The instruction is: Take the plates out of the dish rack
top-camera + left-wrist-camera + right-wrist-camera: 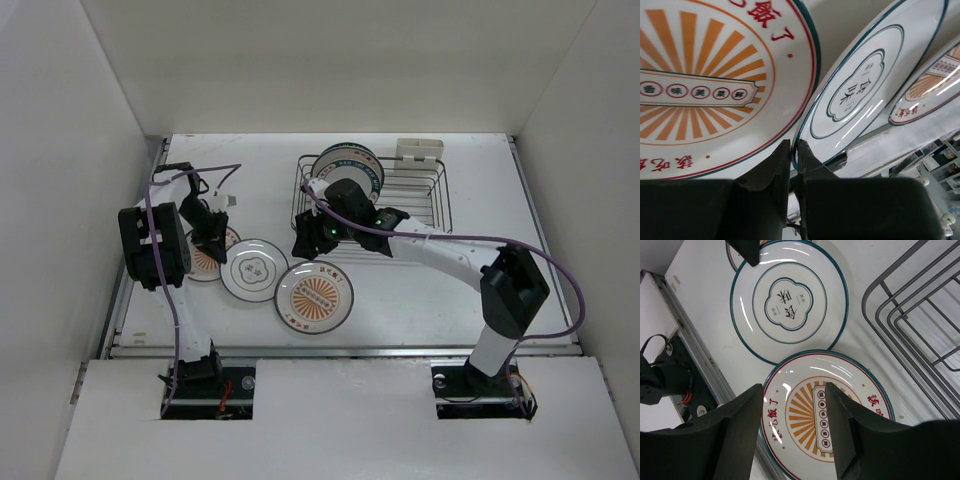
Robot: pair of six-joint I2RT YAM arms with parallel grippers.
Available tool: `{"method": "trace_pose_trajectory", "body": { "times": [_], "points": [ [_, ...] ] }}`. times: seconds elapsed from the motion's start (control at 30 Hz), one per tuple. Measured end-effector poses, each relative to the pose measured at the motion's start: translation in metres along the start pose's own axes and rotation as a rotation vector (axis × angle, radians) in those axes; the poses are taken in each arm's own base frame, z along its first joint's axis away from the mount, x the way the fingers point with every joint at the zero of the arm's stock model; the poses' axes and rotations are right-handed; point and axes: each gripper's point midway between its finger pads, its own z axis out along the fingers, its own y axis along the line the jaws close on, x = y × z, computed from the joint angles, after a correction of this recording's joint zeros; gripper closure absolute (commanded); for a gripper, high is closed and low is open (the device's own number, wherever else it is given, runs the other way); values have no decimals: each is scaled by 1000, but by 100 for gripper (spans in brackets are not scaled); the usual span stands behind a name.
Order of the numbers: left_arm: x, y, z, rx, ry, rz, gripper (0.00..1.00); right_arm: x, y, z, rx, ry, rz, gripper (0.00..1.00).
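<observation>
At the far left we see the left claw (793,147) shut, its fingers pinching the rim of a green-rimmed plate, just beside a sunburst plate (700,90) that lies flat on the table (450,290). We judge it to be pinching the rim rather than empty, though so close a view makes that hard to confirm. Next comes the green-rimmed plate (254,270), then a second sunburst plate (314,296). The three lie close together in a row beside the rack (420,200), each face up on its own spot. Over the second sunburst plate hangs the right claw (795,386), fingers spread and holding nothing, free to reach again. Further right the rack keeps the standing plates (350,168) upright at its back left corner, so we judge the unloading partly done.
</observation>
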Motion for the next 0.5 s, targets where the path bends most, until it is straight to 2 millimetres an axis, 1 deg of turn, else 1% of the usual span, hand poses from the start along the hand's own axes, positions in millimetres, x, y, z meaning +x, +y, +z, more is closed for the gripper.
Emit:
{"method": "trace_pose_trajectory", "body": {
  "times": [0.1,0.2,0.27,0.37,0.5],
  "points": [
    [1,-7,-2,31,-3,3,100,-2,-1,-1,7,-6,-1,42],
    [1,-15,-10,46,-31,16,100,-4,0,-3,10,-13,-3,42],
    [1,-20,-22,38,-68,33,100,-4,0,-4,13,-16,-3,42],
    [0,-29,-45,3,-149,68,100,-6,0,-5,17,-21,-5,42],
    [0,-34,-70,-59,-244,106,100,-6,-2,-6,25,-21,-4,42]
  ]
}}
